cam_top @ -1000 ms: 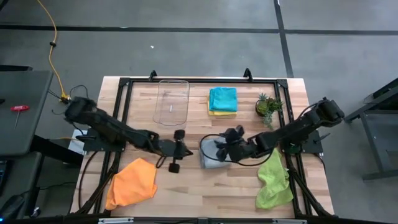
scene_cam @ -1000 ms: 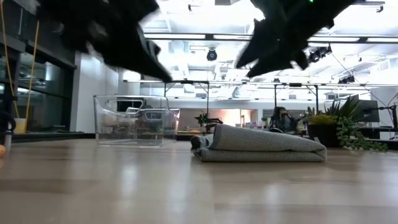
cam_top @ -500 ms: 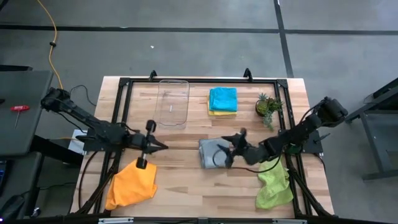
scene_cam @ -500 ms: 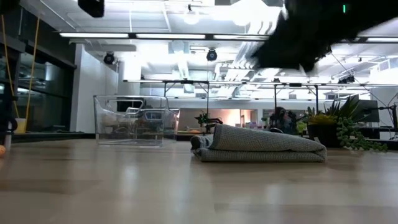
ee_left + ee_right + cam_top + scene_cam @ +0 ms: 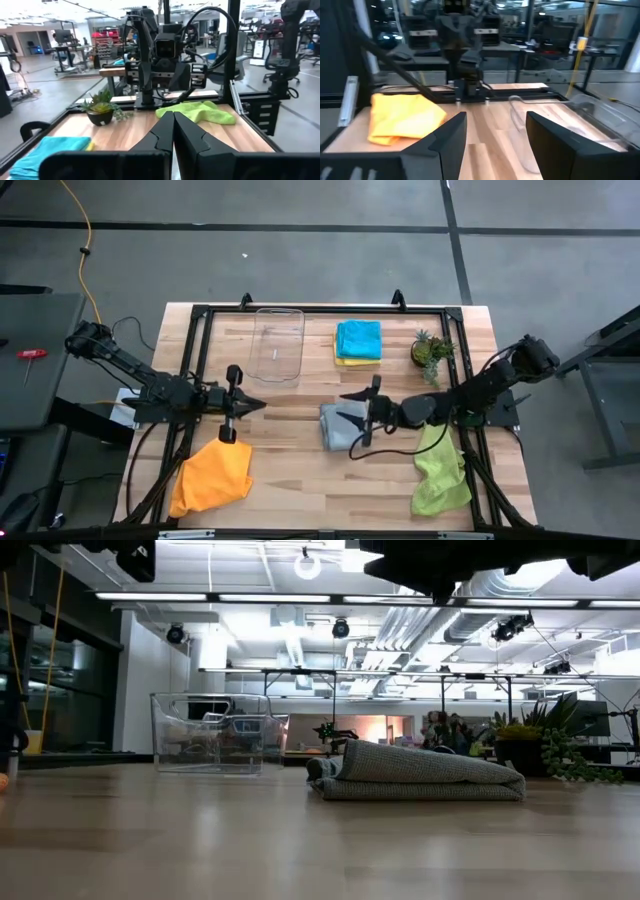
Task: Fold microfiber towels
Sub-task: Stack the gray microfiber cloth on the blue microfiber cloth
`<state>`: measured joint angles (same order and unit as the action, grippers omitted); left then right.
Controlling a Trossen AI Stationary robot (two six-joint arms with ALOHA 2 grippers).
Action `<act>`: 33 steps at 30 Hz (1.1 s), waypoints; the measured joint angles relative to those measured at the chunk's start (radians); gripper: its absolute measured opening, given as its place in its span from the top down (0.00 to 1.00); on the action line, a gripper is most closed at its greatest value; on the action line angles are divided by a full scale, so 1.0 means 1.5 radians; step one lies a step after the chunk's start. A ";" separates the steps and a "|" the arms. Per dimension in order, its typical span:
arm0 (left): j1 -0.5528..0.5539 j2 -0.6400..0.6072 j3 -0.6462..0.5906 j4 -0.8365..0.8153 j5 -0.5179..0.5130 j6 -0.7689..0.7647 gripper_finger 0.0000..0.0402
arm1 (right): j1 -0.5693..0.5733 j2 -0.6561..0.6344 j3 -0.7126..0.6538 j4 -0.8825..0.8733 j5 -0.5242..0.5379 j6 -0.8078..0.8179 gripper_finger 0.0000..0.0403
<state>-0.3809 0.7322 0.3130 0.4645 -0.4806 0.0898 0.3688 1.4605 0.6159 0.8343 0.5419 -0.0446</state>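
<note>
Grey towel (image 5: 338, 427) lies folded; right gripper (image 5: 352, 407) gapes above, empty.

No legible text, labels, brands, numbers or signs in any view; room background too blurred to read.

Clear plastic tray (image 5: 277, 344) empty, upright on wooden table (image 5: 300, 470), towards the far edge, ahead of the left gripper and off to its side. Small potted plant (image 5: 432, 350) near far right corner, just beyond the right arm. Black frame rails (image 5: 197, 350) round tabletop. Yellow cable (image 5: 84, 250) on floor far left
</note>
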 joint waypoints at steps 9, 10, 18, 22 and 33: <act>0.000 0.000 0.000 0.004 0.000 0.001 1.00 | -0.003 0.000 0.000 -0.009 0.005 -0.011 0.51; 0.000 0.000 0.000 0.005 0.000 0.001 1.00 | -0.003 0.000 0.000 -0.010 0.005 -0.011 0.51; 0.000 0.000 0.000 0.005 0.001 0.001 1.00 | -0.003 0.000 0.000 -0.010 0.005 -0.018 0.51; 0.000 0.001 0.000 0.005 0.001 0.001 1.00 | -0.003 0.000 0.000 -0.020 0.005 -0.016 0.51; 0.000 0.001 0.000 0.005 0.001 0.001 1.00 | -0.003 0.000 0.000 -0.027 0.005 -0.010 0.51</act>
<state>-0.3805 0.7330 0.3130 0.4727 -0.4793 0.0910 0.3649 1.4601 0.6159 0.7944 0.5491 -0.0599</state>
